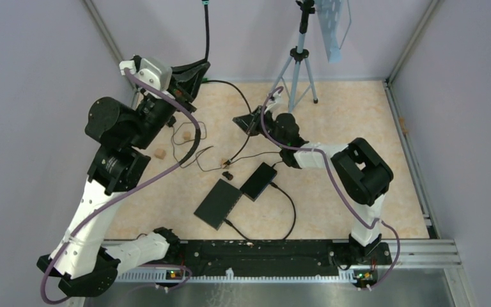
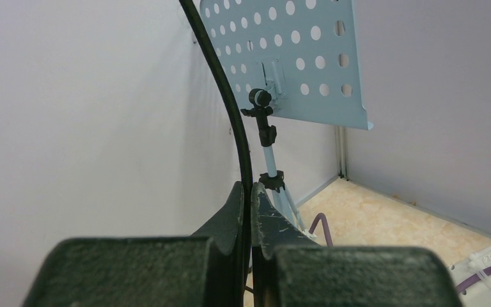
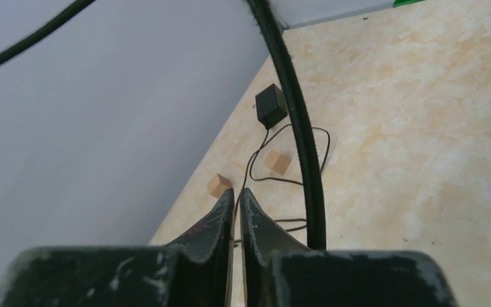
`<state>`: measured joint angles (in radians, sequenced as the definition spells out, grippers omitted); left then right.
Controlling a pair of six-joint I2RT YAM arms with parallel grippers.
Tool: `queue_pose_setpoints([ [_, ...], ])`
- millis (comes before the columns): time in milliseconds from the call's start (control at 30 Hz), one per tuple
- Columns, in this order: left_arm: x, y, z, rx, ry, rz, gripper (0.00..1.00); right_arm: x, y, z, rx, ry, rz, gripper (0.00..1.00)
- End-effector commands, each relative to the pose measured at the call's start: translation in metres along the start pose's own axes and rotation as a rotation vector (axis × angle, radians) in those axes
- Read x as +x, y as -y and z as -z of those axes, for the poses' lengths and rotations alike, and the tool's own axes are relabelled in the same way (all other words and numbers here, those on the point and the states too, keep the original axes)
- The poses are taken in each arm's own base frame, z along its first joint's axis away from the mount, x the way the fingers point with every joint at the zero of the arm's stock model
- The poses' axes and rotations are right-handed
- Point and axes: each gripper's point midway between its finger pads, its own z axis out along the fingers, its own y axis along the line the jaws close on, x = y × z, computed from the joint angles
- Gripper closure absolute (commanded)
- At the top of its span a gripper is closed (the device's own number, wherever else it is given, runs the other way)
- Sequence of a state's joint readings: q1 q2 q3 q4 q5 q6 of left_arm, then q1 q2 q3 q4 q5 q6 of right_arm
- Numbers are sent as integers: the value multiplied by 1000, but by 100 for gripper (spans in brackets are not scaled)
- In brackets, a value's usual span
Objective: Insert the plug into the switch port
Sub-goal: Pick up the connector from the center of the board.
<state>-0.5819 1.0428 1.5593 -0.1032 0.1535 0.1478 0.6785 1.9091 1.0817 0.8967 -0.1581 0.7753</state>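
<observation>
Two flat black boxes lie mid-table: a larger one (image 1: 218, 203) and a smaller one (image 1: 259, 181), each with a cable attached; I cannot tell which is the switch. A small black plug end (image 1: 227, 174) lies on the floor just behind the larger one. My left gripper (image 1: 199, 68) (image 2: 248, 188) is raised at the back left, shut on a thick black cable (image 2: 230, 102) that rises out of view. My right gripper (image 1: 241, 120) (image 3: 236, 192) hovers behind the boxes, its jaws nearly shut on nothing. The thick cable (image 3: 300, 128) passes beside its right finger.
Two wooden cubes (image 1: 160, 153) (image 1: 185, 135) and a black power adapter (image 3: 270, 105) lie near the left wall. A tripod (image 1: 297, 64) carrying a perforated blue panel (image 2: 294, 57) stands at the back. Thin wires loop across the floor between the grippers.
</observation>
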Motion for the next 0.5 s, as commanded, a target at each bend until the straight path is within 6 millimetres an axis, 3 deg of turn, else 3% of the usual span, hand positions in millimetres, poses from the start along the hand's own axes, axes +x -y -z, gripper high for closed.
queue_pose_setpoints([
  [0, -34, -3, 6, -8, 102, 0, 100, -19, -32, 0, -99, 22, 91, 100],
  [100, -34, -5, 8, -21, 91, 3, 100, -42, -55, 11, -129, 52, 161, 100],
  [233, -30, -1, 13, 0, 55, 10, 100, -82, -97, 40, -166, 96, 257, 100],
  [300, -22, 5, 17, 23, 25, 23, 100, -90, -103, 59, -122, 73, 302, 100],
  [333, -16, 9, 18, 41, 4, 34, 100, -94, -101, 71, -73, 67, 322, 100],
  [467, 26, 37, 26, 166, -102, 96, 100, -88, -47, 134, 238, 29, 361, 100],
])
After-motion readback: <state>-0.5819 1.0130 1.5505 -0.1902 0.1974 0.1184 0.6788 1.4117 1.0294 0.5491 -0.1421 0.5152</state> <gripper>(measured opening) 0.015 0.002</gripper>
